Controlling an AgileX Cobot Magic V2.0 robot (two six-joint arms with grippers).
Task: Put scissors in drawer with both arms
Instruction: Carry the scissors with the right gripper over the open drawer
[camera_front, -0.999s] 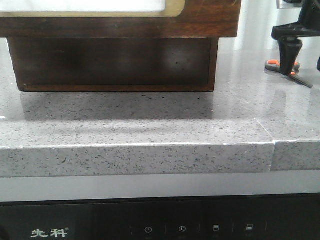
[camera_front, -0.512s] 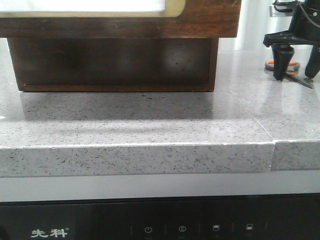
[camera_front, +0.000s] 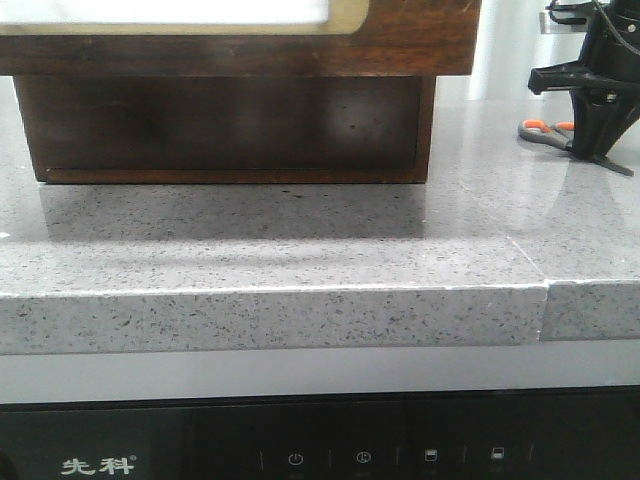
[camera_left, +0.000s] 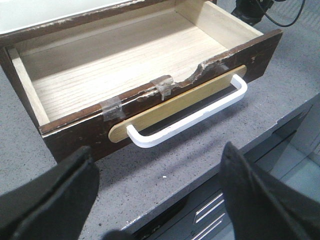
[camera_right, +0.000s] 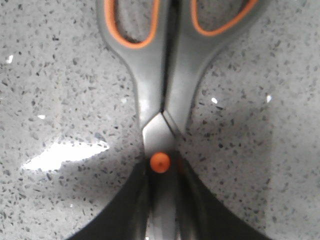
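Note:
The scissors (camera_right: 160, 90), grey with orange-lined loops and an orange pivot, lie on the grey counter at the far right of the front view (camera_front: 545, 130). My right gripper (camera_right: 161, 200) is shut on their blades just behind the pivot, and it stands over them in the front view (camera_front: 598, 135). The drawer (camera_left: 115, 65) is pulled open, its pale wooden inside empty, with a white handle (camera_left: 190, 117) on its front. Its dark wooden front shows at the top of the front view (camera_front: 400, 30). My left gripper (camera_left: 156, 152) is open and empty, just in front of the handle.
The speckled grey counter (camera_front: 300, 250) has a front edge with a drop to a black appliance panel (camera_front: 320, 450) below. The dark wooden cabinet body (camera_front: 230, 130) stands under the pulled-out drawer. A seam crosses the counter at the right (camera_front: 530, 260).
My right gripper came down astride the scissors and its fingers closed on the blades. The scissors' handles shifted a little left. The drawer has not moved.

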